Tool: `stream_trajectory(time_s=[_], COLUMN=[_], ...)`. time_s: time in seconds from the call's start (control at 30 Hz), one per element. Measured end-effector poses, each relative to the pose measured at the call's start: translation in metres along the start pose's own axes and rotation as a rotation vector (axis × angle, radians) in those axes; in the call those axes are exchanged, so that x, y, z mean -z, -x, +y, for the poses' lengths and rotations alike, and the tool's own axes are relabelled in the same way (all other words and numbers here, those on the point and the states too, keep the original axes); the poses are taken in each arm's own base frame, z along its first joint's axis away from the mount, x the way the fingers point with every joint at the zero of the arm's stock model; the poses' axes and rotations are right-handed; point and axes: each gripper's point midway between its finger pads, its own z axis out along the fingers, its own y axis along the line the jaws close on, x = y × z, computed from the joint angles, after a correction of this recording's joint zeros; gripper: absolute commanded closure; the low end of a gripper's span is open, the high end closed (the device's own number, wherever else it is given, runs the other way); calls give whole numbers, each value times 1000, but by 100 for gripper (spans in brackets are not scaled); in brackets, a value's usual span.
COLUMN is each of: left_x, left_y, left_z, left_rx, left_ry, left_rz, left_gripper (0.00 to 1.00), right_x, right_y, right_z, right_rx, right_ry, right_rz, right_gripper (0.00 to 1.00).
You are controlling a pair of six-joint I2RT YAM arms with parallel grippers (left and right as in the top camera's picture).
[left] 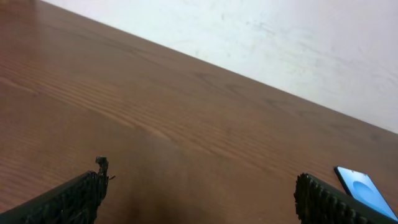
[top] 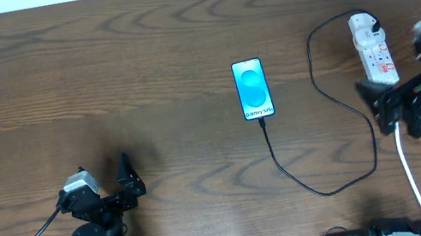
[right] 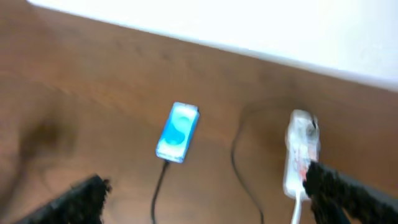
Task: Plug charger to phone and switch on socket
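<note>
My left end effector gapes empty over the brown wooden worktop. The right end effector does likewise, but high above the narrow white power strip's level. The thin black charger cable meets the slim blue-screened phone mid-worktop.

I find the phone flat on my desk, blue screen up. The charger tip meets its near edge, and the black cable loops right to the white socket.

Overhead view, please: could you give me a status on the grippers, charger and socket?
Left gripper open, empty. Right gripper open, high above table. Charger meets phone bottom edge. Nothing blocking socket.
</note>
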Motion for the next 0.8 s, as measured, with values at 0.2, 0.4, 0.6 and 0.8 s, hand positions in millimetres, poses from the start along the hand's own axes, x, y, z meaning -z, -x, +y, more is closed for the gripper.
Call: stream_trajectory(time_s=[0.2,0.4,0.6,0.8], left_x=[0,0,0,0], left_y=[0,0,0,0], left_z=[0,0,0,0], left_rx=[0,0,0,0], left_ry=[0,0,0,0], left_rz=[0,0,0,0], left_gripper=[2,2,2,1], right_x=[-20,-48,-54,-62], right_y=[-11,-49,-73,-105], right_z=[19,14,10,-6], right_rx=[139,195,220,130], right_ry=[36,-24,-105,-210], right_rz=[-174,-302,-463,-569], right_gripper=[1,1,1,1])
